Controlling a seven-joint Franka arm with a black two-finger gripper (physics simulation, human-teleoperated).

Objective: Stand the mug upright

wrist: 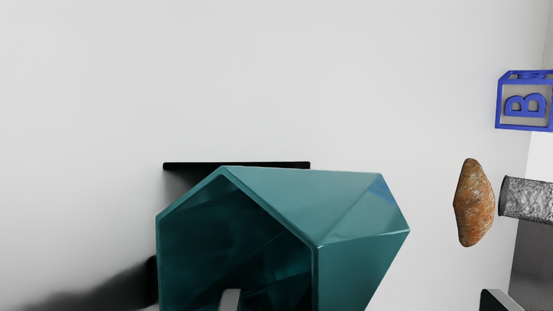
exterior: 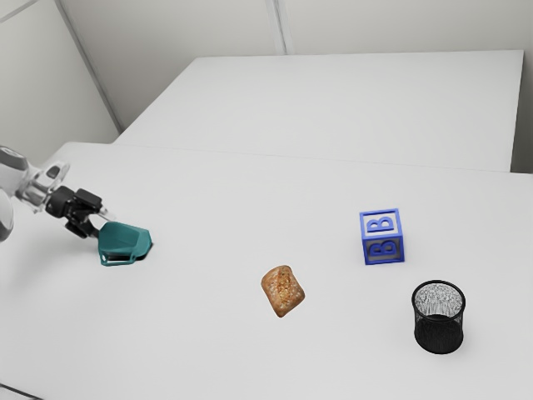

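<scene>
Nearest you, the gripper (exterior: pixel 101 223) has its fingers spread. In the wrist view, one fingertip (wrist: pixel 230 300) shows against the mug's open mouth and the other stands outside, apart from the visible wall; you can't tell how deep the first one reaches. The teal faceted mug (exterior: pixel 123 239) is at the gripper, tipped over on its side, mouth toward your hand. Its near part is cut off in the wrist view, and its inside is too dark to read. The exterior view shows its handle low on the side. A black strip (wrist: pixel 237 165) runs beside it; whether that is shadow, you can't tell. Farther out on the table (exterior: pixel 200 333) is the bread roll (exterior: pixel 283 291), well apart from the mug. Beyond it come the blue-framed letter block (exterior: pixel 382 237) and the black mesh cup (exterior: pixel 438 318), both cut off by the wrist view's edge.
</scene>
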